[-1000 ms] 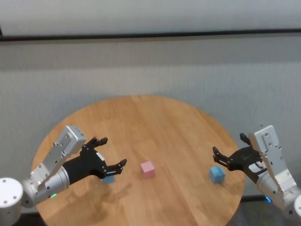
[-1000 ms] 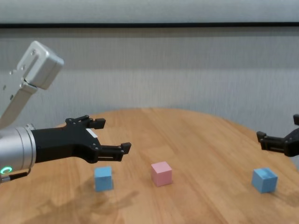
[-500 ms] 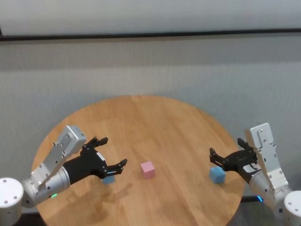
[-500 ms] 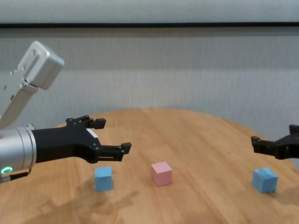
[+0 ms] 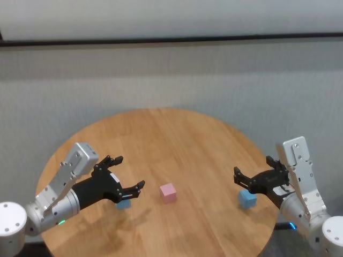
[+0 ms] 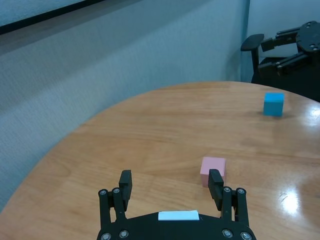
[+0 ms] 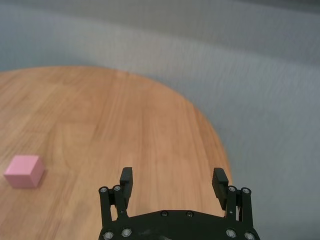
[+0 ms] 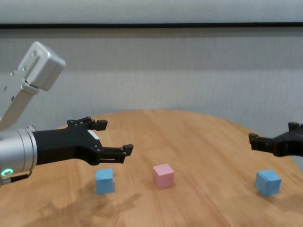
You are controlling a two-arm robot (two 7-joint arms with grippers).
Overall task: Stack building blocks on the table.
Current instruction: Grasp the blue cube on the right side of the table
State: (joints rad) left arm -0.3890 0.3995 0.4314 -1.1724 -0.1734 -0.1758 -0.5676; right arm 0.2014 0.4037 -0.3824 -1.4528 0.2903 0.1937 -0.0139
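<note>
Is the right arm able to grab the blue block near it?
Probably yes. The right gripper hovers open just above that blue block, and nothing lies between them.

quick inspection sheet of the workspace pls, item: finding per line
surface: round wooden table, light brown planks
job's things: pink block in the middle, one blue block to its left, the other blue block to its right; all apart, none stacked
clutter: nothing seen
grippers: left gripper open, above the left blue block, holding nothing; right gripper open, above the right blue block, holding nothing
cables: nothing seen
surroundings: grey wall with a dark strip across it, behind the table
</note>
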